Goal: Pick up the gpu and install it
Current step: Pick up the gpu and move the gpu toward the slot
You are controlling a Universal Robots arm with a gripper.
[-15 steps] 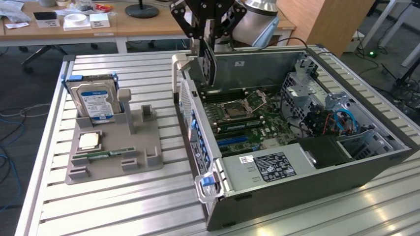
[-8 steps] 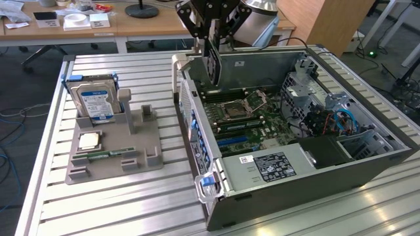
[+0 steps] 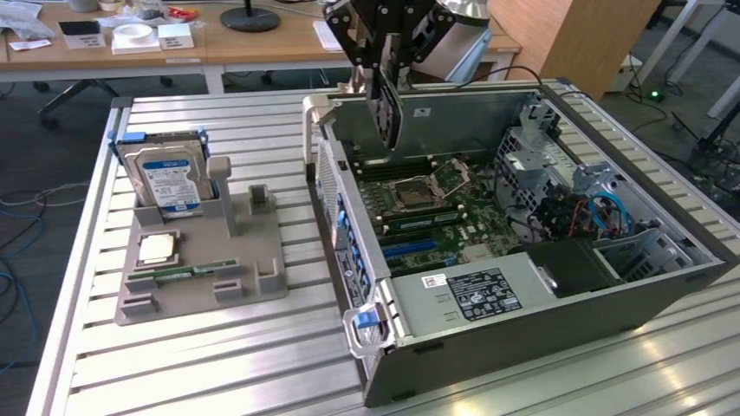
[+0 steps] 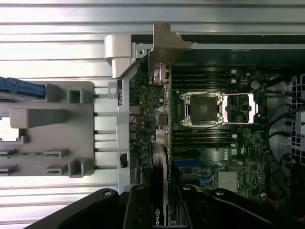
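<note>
The end effector (image 3: 386,74), black and two-fingered, is clamped on the top edge of the gpu (image 3: 383,117), which hangs upright, edge down, over the open case (image 3: 521,338) near its back wall. In the wrist view the end effector (image 4: 159,210) looks straight down the gpu (image 4: 161,138): a thin black-faced slab seen edge-on, with a bent silver metal bracket at its far end by the case's rim. So the pick-up is done, judging by the card being clear of the desk and held in the air. The install is not: the card's lower edge looks to be above the board (image 3: 428,208), not seated in any slot. The board is dark green and dense with parts, with a square metal-framed socket (image 4: 202,109) and a blue slot (image 4: 190,163) beside black ones. The case is grey sheet metal with a perforated cage and blue cables inside. Beside it, on the exterior view's left, a matte grey moulded holder (image 3: 260,282) carries a silver drive (image 3: 172,178) standing upright, a square chip (image 3: 159,249) and a narrow green strip (image 3: 185,273). All rest on a desk (image 3: 208,364) of ribbed aluminium slats.
</note>
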